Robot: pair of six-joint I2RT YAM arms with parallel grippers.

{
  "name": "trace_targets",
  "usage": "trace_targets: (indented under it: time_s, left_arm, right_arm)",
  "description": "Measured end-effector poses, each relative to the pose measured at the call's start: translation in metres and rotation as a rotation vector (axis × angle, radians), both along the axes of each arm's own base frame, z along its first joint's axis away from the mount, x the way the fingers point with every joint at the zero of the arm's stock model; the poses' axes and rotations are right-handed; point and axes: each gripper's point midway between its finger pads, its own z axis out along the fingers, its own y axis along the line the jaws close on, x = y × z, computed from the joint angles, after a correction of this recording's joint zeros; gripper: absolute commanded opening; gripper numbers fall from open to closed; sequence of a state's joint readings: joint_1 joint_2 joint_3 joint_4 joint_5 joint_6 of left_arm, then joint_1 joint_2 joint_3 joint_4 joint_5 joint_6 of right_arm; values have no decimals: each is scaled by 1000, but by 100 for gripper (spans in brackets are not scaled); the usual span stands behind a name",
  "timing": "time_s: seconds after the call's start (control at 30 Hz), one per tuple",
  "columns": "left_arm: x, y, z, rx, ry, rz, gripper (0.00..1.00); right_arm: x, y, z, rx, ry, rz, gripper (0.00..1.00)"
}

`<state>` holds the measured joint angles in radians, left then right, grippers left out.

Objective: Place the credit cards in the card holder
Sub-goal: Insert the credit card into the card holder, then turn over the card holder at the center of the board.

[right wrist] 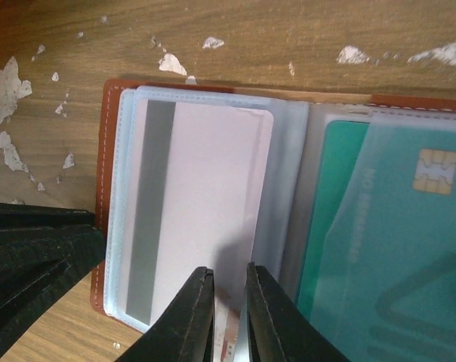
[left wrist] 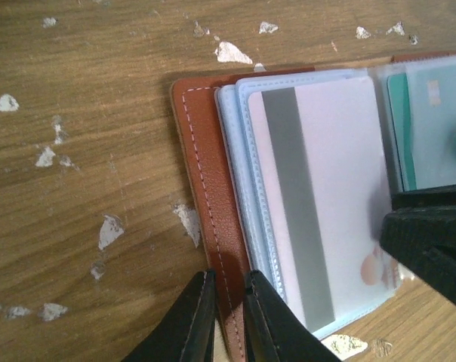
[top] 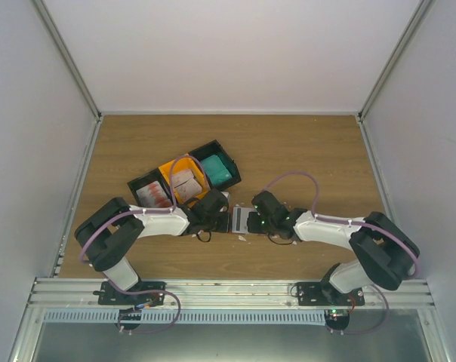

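The left tool (left wrist: pixel 228 277), two slim black fingers, is closed to a narrow slit and pinches the stitched near edge of the card holder (left wrist: pixel 205 173). The holder is a reddish-brown leather folder lying open and flat on the wood-grain tabletop (left wrist: pixel 84 113). The right tool (right wrist: pixel 228 270) is likewise almost closed, its fingers clamped on the near edge of a whitish card (right wrist: pixel 213 196). This card is a thin, smooth rectangle with rounded corners and a grey magnetic stripe along one long side, and its far end is tucked into a clear plastic sleeve of the holder. On the facing page, a glossy teal card (right wrist: pixel 379 249) with a small gold chip sits under another frosted sleeve. Small white scraps (left wrist: pixel 232 53) dot the wood around the holder. Seen from above, both arms meet at the holder near the middle of the tabletop. Just beyond it, three open bins touch side by side. An orange bin (top: pixel 170 168) holds pale cards (top: pixel 185 183), a black bin (top: pixel 213 145) holds teal cards (top: pixel 217 170), and a second black bin (top: pixel 137 185) holds red-marked white cards (top: pixel 154 196).
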<state>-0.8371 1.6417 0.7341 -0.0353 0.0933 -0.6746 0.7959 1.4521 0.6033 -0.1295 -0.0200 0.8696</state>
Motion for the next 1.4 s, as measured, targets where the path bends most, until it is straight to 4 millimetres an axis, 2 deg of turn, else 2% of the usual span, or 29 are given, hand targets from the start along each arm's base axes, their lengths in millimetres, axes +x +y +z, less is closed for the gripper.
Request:
trace_targets:
  time_s: [0.27, 0.5, 0.6, 0.8, 1.03, 1.4]
  left_arm:
    - [-7, 0, 7, -18, 6, -1, 27]
    - [-5, -4, 32, -79, -30, 13, 28]
    - [-4, -6, 36, -97, -35, 21, 28]
    - [-5, -7, 35, -113, -24, 36, 29]
    - [-6, -11, 28, -127, 0, 36, 30]
    - [-8, -17, 19, -142, 29, 23, 29]
  right_arm:
    - [4, -14, 9, -58, -51, -16, 19]
    - [0, -16, 4, -98, -45, 33, 22]
    - [-1, -16, -2, -118, -36, 55, 23]
    - [0, -11, -5, -130, -38, 84, 22]
    - [2, -10, -8, -150, -44, 99, 12]
    - [3, -12, -9, -163, -50, 94, 7]
